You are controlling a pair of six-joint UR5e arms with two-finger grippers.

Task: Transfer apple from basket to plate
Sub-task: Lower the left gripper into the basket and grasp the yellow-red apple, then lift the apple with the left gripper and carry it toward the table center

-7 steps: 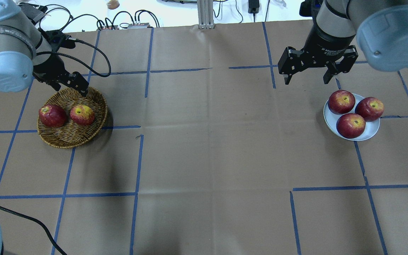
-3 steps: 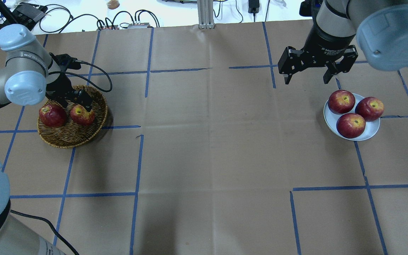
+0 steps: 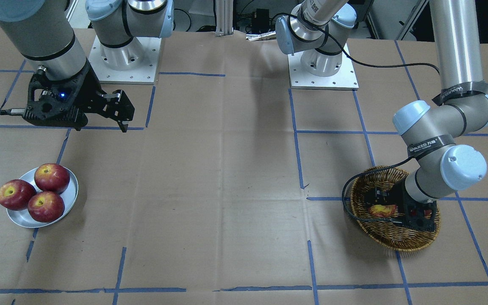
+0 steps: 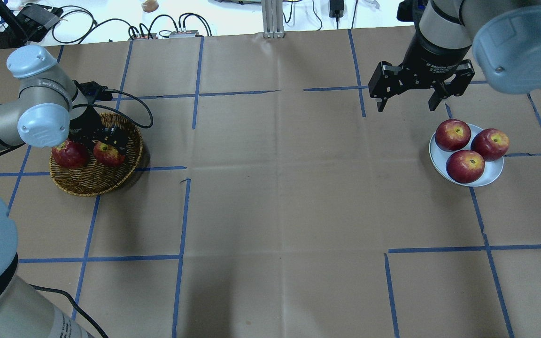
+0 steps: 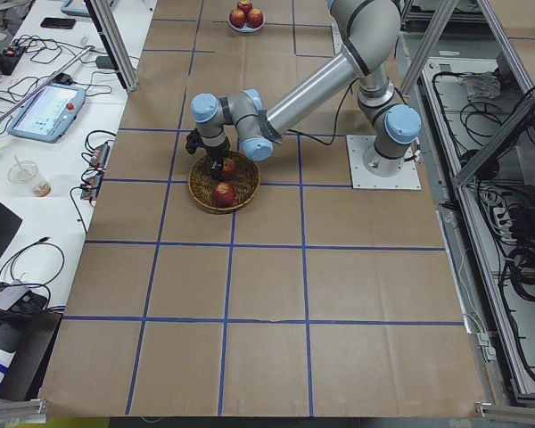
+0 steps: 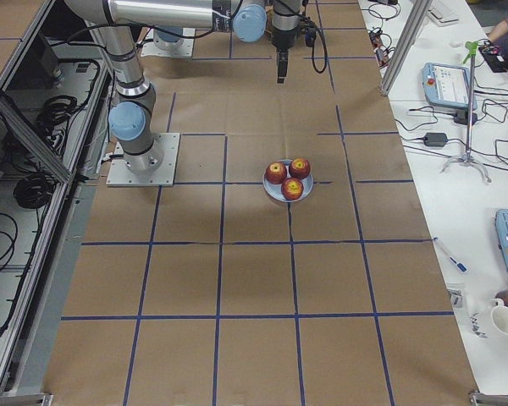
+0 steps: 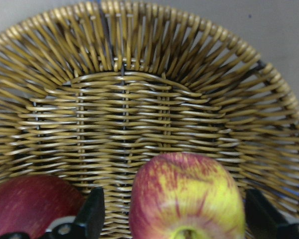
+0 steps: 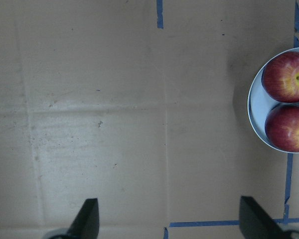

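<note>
Two claws wide: R claw [image 4: 406, 108]; L claw [image 4: 105, 143] straddles half-hidden apple [image 7: 187, 199] in basket [image 4: 87, 184].

On the left gripper [image 7: 174, 215], matt black fingers [image 7: 93, 214] flank a smooth red-and-yellow streaked apple [image 7: 187, 194] on the rough brown woven wicker basket [image 7: 124, 114]; beside the right gripper [image 8: 170, 219], smooth pale blue-white plate [image 8: 254, 112], matt brown paper [image 8: 114, 99].

The basket [image 4: 92, 184] sits on the desk's left half, nearer the far edge than the robot's edge. In it 2 apples lie side by side: the apple [image 4: 108, 155] on the right, the other apple [image 4: 68, 155] on the left. The left gripper [image 4: 106, 143] is down in the basket, straddling the apple. The plate [image 4: 494, 175] sits on the right half and holds 3 apples [image 4: 465, 167]. The right gripper [image 4: 405, 108] hangs beside the plate, toward the desk's middle.
</note>
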